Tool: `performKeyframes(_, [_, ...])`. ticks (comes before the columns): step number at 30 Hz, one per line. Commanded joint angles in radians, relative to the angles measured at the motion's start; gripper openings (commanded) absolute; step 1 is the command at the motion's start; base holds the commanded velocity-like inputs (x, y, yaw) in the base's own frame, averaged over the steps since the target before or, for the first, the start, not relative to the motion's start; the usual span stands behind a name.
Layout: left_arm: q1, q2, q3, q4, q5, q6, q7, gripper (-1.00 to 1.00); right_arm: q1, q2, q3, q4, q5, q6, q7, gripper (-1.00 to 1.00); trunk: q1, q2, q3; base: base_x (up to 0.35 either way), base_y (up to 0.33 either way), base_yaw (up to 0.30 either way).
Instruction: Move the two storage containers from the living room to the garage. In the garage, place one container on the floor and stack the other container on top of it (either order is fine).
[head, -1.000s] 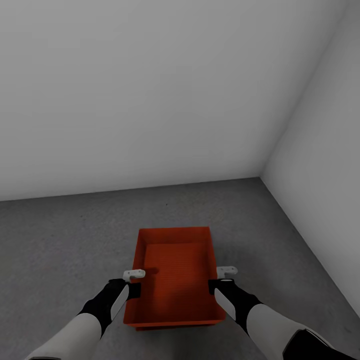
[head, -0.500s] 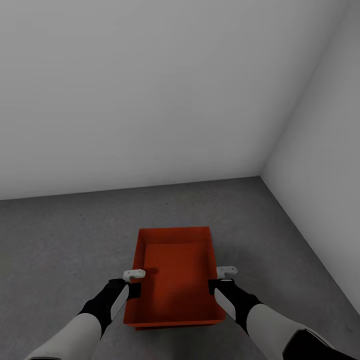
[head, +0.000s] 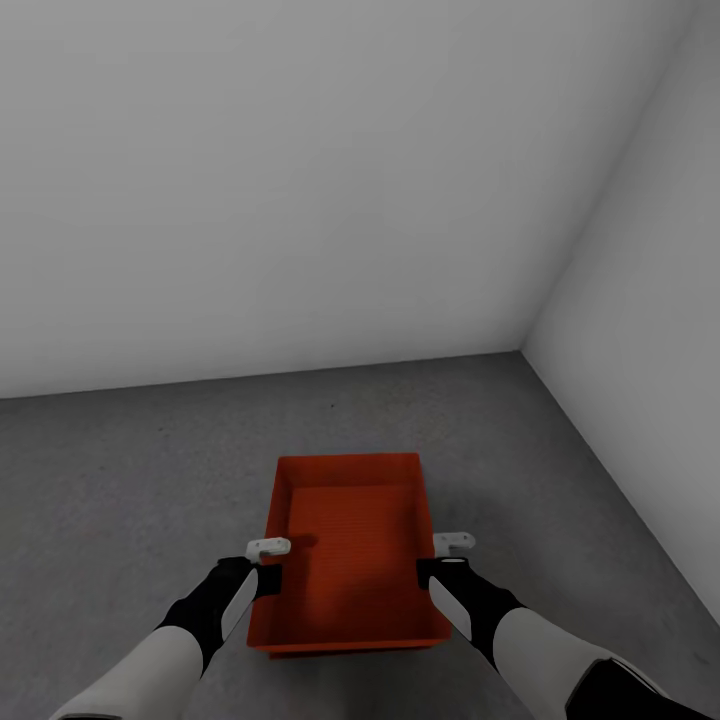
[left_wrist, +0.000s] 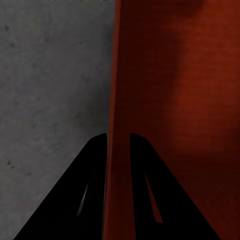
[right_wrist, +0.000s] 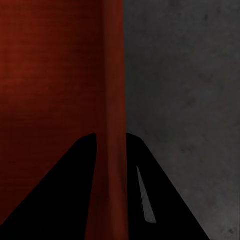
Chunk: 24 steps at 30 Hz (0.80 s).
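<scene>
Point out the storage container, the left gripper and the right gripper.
storage container (head: 350, 560), head view, on its inner bottom.
left gripper (left_wrist: 118, 137), left wrist view, midway between its fingertips, astride the container wall.
right gripper (right_wrist: 111, 136), right wrist view, midway between its fingertips, astride the opposite wall.

Nothing has changed: the scene looks the same as a second ago.

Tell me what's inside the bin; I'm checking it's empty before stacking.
The bin shows a bare orange floor and nothing else. Under its near edge a second orange rim peeks out, so what lies beneath is mostly covered.
</scene>
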Motion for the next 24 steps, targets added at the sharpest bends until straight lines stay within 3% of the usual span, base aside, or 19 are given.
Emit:
performKeyframes(1, [0.001,0.002,0.022,0.004,-0.014,0.010,0.013,-1.00,-0.001,-0.022,-0.023,-0.003,0.029,-0.034,-0.056,-1.00,0.000,0.000,-0.001,0.000,0.000,0.000])
performKeyframes(24, [0.001,0.002,0.022,0.003,-0.015,0.010,0.018,-1.00,-0.001,-0.023,-0.022,-0.003,0.031,-0.032,-0.053,-1.00,0.000,0.000,-0.001,0.000,0.000,0.000])
